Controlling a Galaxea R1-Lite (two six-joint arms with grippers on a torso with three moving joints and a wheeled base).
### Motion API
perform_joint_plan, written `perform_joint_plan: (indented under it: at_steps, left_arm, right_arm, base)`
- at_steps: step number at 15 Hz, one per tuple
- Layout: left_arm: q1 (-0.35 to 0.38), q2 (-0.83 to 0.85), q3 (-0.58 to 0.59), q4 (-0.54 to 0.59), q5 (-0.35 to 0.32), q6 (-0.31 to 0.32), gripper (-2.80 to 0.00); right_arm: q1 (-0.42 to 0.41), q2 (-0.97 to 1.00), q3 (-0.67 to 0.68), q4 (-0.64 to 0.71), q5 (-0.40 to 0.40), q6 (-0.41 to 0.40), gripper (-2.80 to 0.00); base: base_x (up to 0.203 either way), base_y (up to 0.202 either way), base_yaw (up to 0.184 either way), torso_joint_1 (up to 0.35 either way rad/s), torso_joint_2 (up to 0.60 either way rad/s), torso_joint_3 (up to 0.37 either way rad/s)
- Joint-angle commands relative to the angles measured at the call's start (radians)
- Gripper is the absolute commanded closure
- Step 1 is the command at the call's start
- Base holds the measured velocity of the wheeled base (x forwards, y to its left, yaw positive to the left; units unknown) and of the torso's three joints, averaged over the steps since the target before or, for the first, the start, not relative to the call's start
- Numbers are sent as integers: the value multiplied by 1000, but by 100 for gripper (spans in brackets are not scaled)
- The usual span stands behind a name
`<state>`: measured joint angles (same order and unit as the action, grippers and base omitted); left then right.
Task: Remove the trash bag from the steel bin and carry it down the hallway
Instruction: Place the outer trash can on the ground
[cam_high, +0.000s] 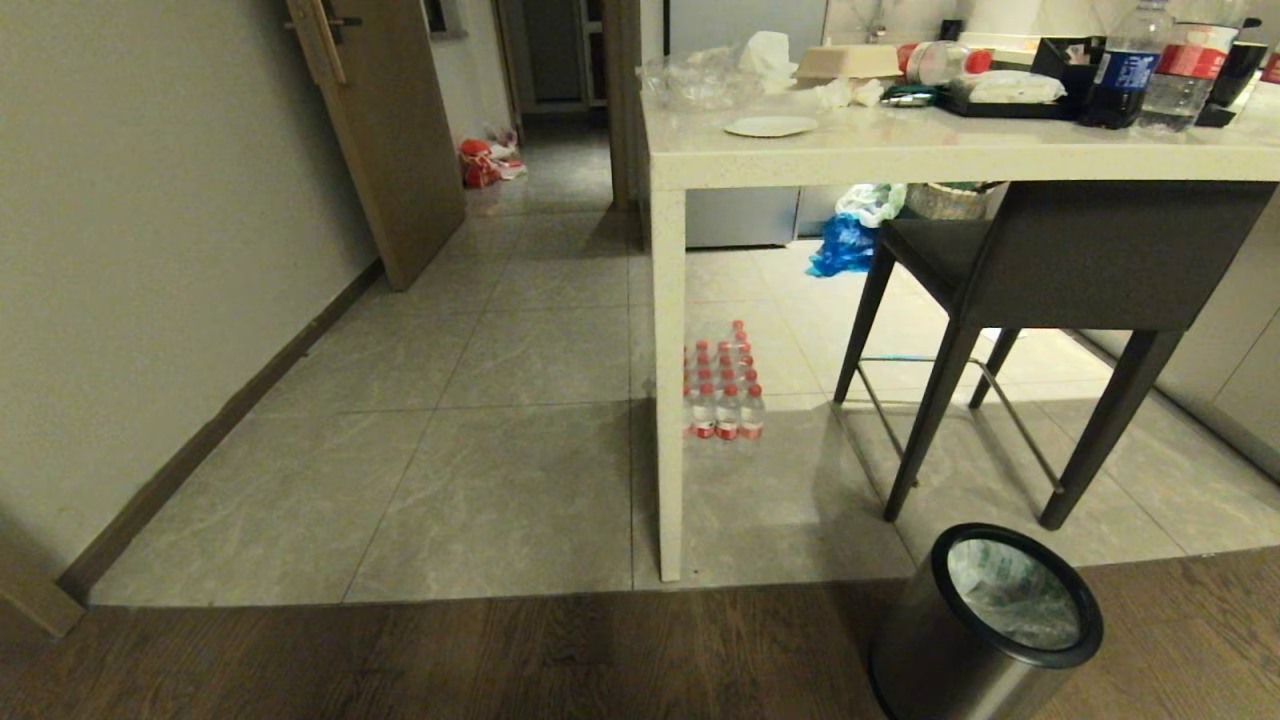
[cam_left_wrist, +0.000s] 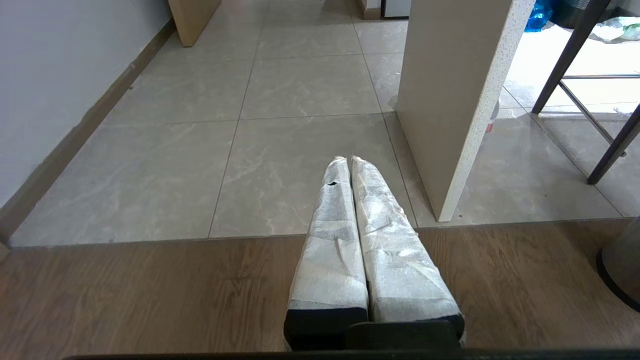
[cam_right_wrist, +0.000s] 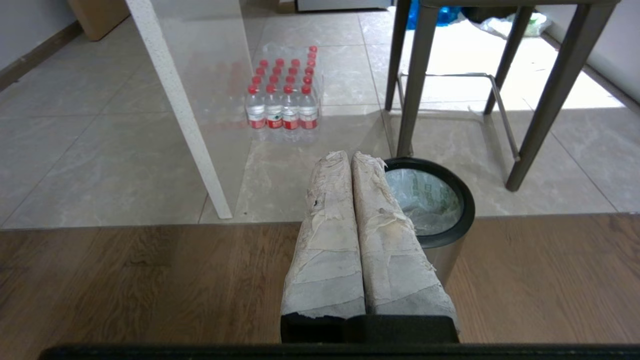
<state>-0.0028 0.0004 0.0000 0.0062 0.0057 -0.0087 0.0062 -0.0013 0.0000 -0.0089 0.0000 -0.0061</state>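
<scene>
Nearest, on the dark wood floor: steel bin (cam_high: 985, 630), trash bag (cam_high: 1012, 592) tucked inside as liner, just before the stool (cam_high: 1060, 270) and white table (cam_high: 668, 330). Left gripper (cam_left_wrist: 348, 159) and right gripper (cam_right_wrist: 348, 154) both pressed closed, empty, off the floor; hallway (cam_high: 540, 260) beyond, left of table

Steel bin (cam_high: 985, 640): base cut off by the head view's lower edge; in the right wrist view its left side is hidden behind the right gripper (cam_right_wrist: 350, 156).
Trash bag (cam_high: 1012, 592): only the part inside the rim shows; green printing illegible.
Blue bag (cam_high: 842, 246): partly hidden behind the chair (cam_high: 1050, 265).
</scene>
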Motion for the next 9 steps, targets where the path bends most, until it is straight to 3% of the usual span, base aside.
perform_joint_plan:
  at_steps: [1, 9]
  left_arm:
    - [0, 0, 0, 1, 0, 0, 0]
    - [0, -2, 2, 0, 0, 1, 0]
  right_arm:
    - [0, 0, 3, 1, 0, 2, 0]
    - [0, 0, 3, 1, 0, -1, 0]
  base:
    - [0, 0, 0, -2, 2, -66]
    - [0, 0, 0, 3, 2, -168]
